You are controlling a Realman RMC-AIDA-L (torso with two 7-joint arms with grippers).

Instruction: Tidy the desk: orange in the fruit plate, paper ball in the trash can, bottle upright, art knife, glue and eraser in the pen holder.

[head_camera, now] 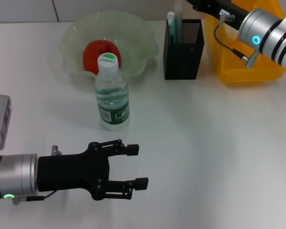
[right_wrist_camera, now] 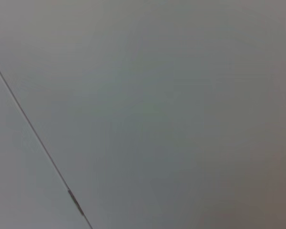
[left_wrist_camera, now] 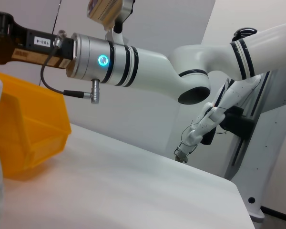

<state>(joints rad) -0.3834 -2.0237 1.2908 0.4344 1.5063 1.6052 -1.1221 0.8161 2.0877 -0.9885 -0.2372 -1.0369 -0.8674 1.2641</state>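
While left tool (head_camera: pixel 143 167) gapes (bare desk (head_camera: pixel 219 152) around), bottle (head_camera: pixel 112 93) upright; right tool apparently unseen.

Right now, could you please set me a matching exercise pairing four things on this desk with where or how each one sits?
Things:
1. round orange fruit
2. clear plastic water bottle
3. black mesh pen holder
4. black left gripper

Places or states:
A. open, low over the near table
B. beside the yellow plastic bin
C. upright, before the plate
D. inside the pale green wavy glass plate

Pairs: 1-D, 2-C, 3-B, 4-A
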